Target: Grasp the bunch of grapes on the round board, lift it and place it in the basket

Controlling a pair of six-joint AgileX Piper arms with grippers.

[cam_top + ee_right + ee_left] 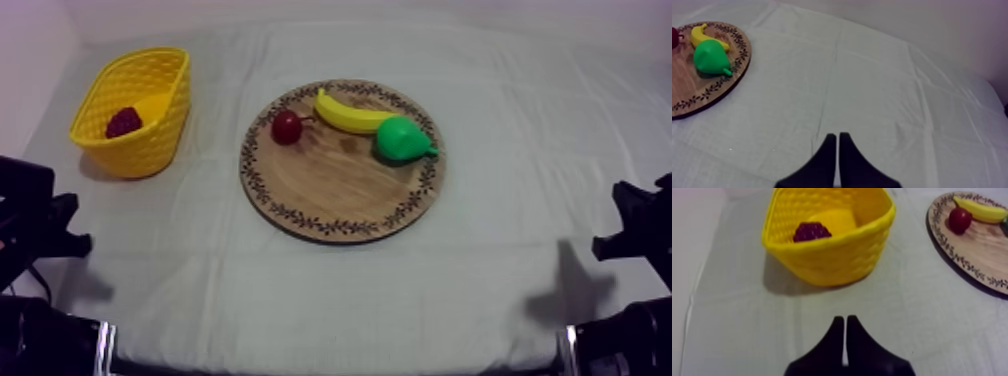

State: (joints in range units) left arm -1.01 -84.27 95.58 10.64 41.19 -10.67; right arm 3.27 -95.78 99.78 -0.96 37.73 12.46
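The table (330,290) under its pale cloth carries the round wooden board (340,195) at the centre and the yellow basket (150,150) at the far left, well apart from it. On the board's far half lie a banana (352,115), a pear (402,140) touching it on the right, and a small red fruit (287,127) at its left end. The bunch of grapes (124,122) is not on the board: it sits inside the basket, so the task looks done. It seems a light, stiff, knobbly toy, best pinched across its widest part. The basket wall hides its lower half, and I can make out no stem. The left gripper (845,320), near the basket, and the right gripper (836,136), over bare cloth right of the board, are each pressed into a narrow wedge, holding nothing.
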